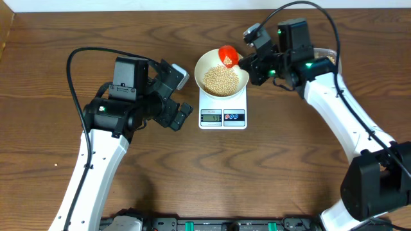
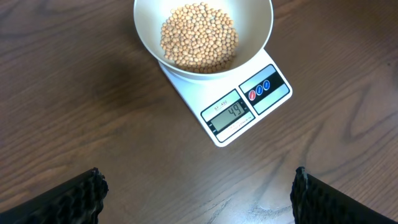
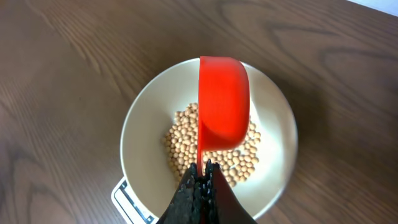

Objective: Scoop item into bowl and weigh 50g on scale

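1. Right end effector (image 3: 200, 173): jaws together, clamped on the thin handle of the red scoop (image 3: 222, 102), which is tipped over the bowl (image 3: 134, 124).
2. Beans (image 3: 180, 140): light, hard and free-rolling, so best moved by scoop, not pinched. They lie heaped in the bowl.
3. The bowl sits on the scale (image 2: 249, 106), at twelve o'clock from its display.
4. Left end effector (image 2: 199, 199): jaws wide apart, empty, above the desk (image 2: 62, 93) at the scale's nine o'clock.
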Controlling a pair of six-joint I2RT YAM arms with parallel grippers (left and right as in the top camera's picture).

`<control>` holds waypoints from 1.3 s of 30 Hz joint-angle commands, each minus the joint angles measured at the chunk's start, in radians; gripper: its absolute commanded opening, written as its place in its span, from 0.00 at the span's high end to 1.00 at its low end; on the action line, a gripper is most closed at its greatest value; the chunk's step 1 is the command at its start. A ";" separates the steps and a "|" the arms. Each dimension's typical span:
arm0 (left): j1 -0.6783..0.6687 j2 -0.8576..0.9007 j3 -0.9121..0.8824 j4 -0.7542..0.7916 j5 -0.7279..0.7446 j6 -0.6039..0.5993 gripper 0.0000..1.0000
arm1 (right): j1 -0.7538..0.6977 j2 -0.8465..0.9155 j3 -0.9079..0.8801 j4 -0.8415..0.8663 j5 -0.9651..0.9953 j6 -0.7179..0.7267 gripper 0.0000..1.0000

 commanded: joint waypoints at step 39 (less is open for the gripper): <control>-0.002 -0.001 0.014 -0.002 -0.005 0.013 0.04 | -0.101 0.007 0.027 0.092 -0.201 0.153 0.99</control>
